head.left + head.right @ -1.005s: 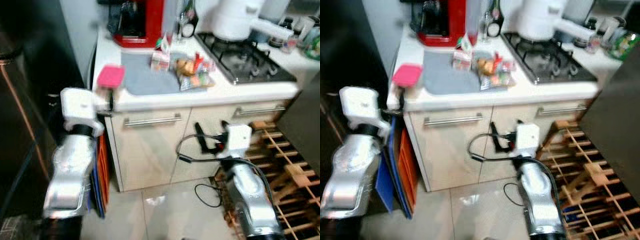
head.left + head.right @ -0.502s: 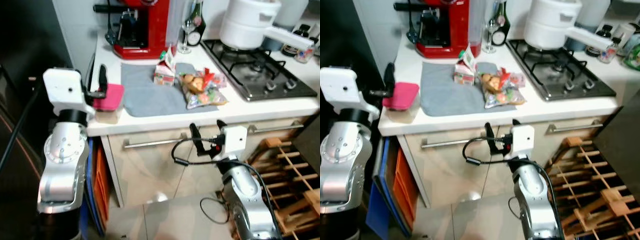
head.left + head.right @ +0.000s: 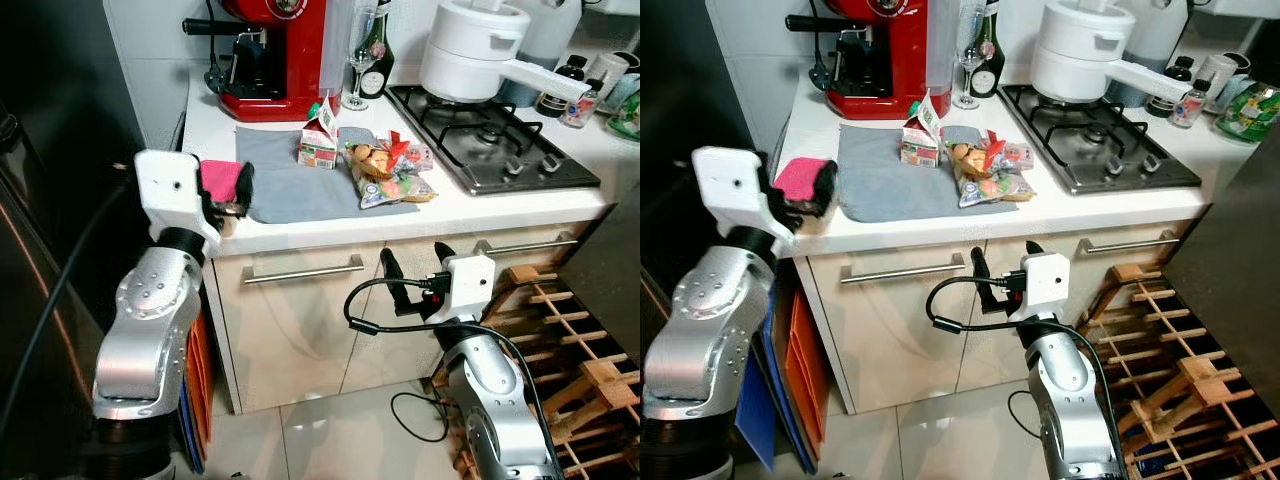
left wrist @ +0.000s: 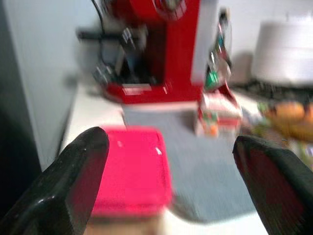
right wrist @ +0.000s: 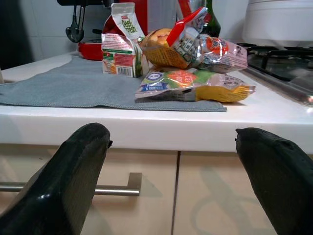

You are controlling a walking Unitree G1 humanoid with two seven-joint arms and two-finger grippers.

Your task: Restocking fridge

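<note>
- Worktop: white kitchen surface above cream drawers; every position below is given relative to the grey mat lying on it.
- Pink-lidded container: stands on the worktop just beside the mat's edge nearest the dark fridge side, close to the front lip of the worktop.
- Left end effector: raised to worktop height at that same edge of the mat; its two black fingers are spread wide, one to each side of the container, with gaps visible between finger and lid in the left wrist view, which is blurred.
- Small carton: upright on the far part of the mat, top flap open.
- Packets of food in clear wrap: heaped on the mat's corner nearest the hob, partly overhanging onto bare worktop.
- Red coffee machine: behind the mat, against the wall; a wine glass and a dark bottle stand beside it.
- Hob: beyond the packets, carrying a white pot.
- Right end effector: below the mat, in front of the drawer fronts, fingers spread and holding nothing.
</note>
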